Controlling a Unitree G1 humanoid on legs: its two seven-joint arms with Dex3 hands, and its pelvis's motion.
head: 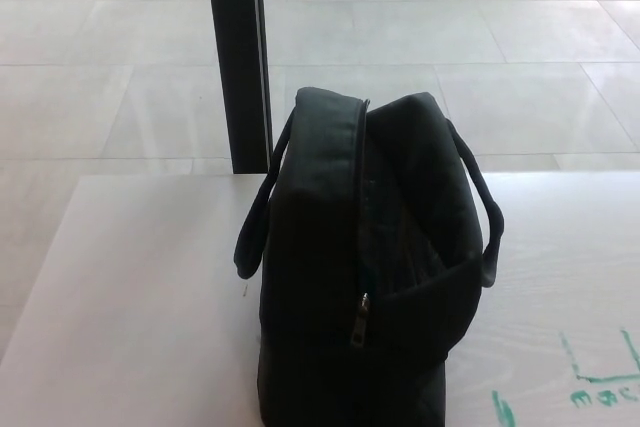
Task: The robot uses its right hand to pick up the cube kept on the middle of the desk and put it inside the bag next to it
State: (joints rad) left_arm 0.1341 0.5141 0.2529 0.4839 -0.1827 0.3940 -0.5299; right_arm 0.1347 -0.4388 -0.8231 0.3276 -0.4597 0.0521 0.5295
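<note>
**On the desk, only the bag shows**

At the middle of the white desk [130, 297] stands a black bag [365, 267], upright, its zipper seam running down the side that faces the camera, with the metal pull [362, 313] low on that seam. One strap loops out on each side. Green marker lines [600, 372] lie on the desk at the right. Behind the desk a dark post [238, 57] rises from the tiled floor [520, 57]. No cube is visible. Neither robot hand appears, so their fingers cannot be judged.

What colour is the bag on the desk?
The bag is black all over, seen clearly in the head view.
</note>
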